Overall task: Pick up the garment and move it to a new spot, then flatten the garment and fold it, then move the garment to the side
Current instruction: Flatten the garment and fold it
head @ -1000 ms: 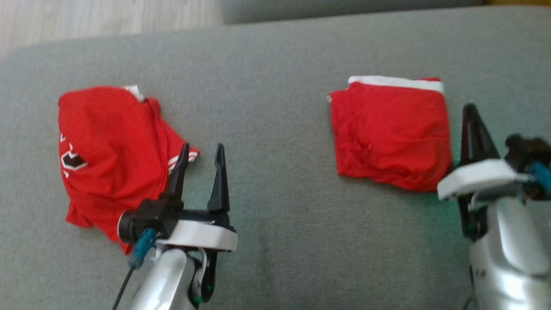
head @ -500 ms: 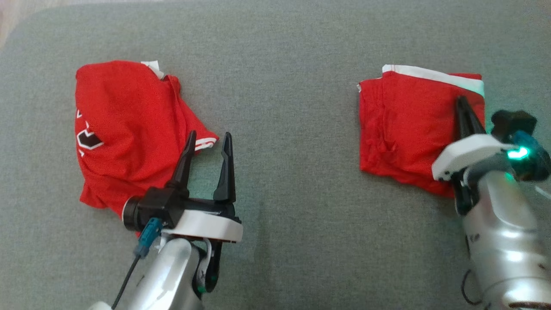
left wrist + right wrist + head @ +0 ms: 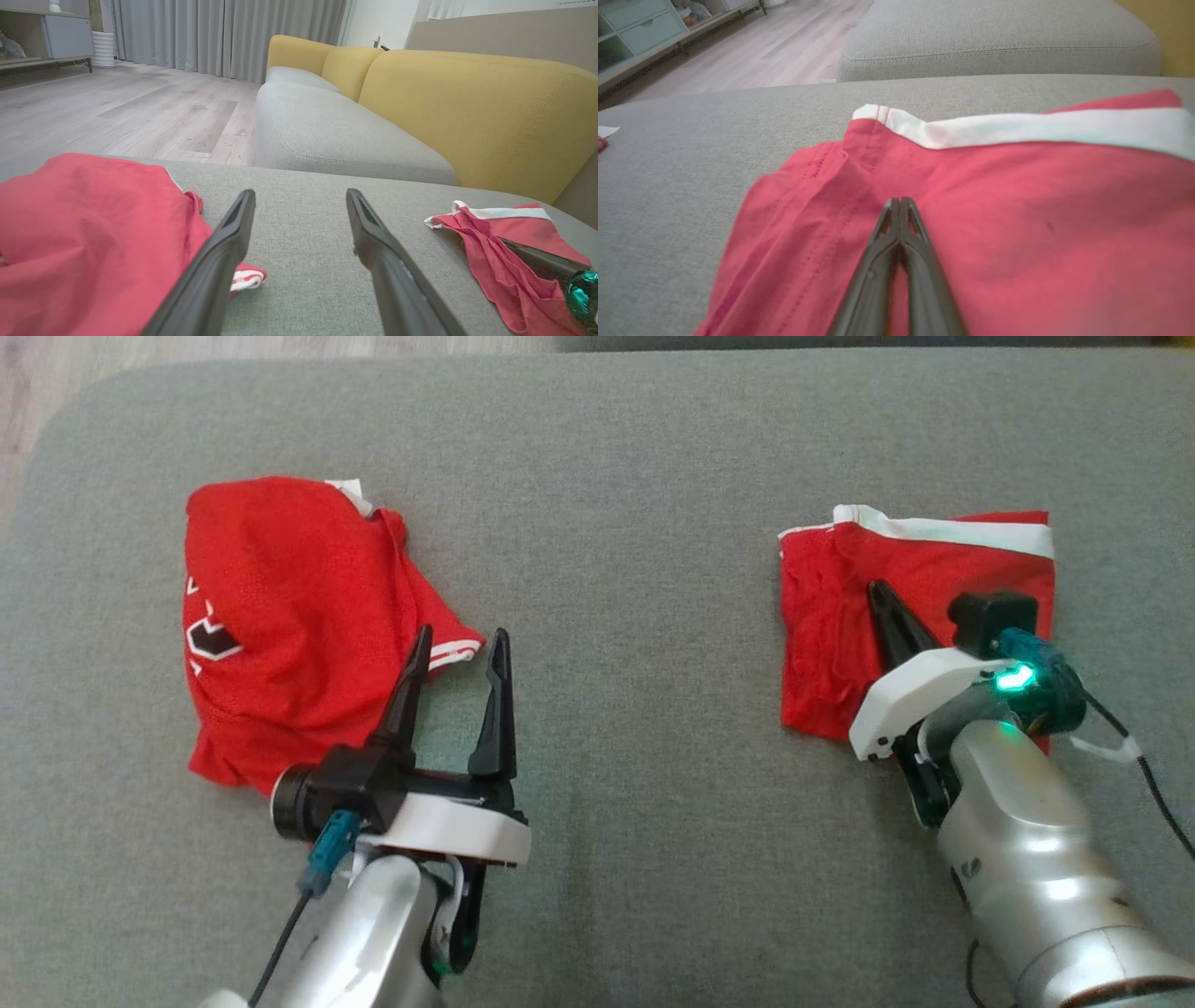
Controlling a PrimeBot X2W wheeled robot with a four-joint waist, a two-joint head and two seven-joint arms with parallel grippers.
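Left gripper (image 3: 463,635): jaws wide and empty, over the cushion (image 3: 635,616), just beside the jersey's striped hem.
Right gripper (image 3: 878,593): jaws pressed together, no cloth seen between them; tips over the folded garment's middle; contact cannot be told.
Folded garment (image 3: 826,644): red, white band along its far edge, flat on the cushion's right side.
Jersey (image 3: 280,616): red, crumpled, black-and-white emblem; cushion's left side, well apart from the folded garment.
Cushion: grey fabric, bears both items.
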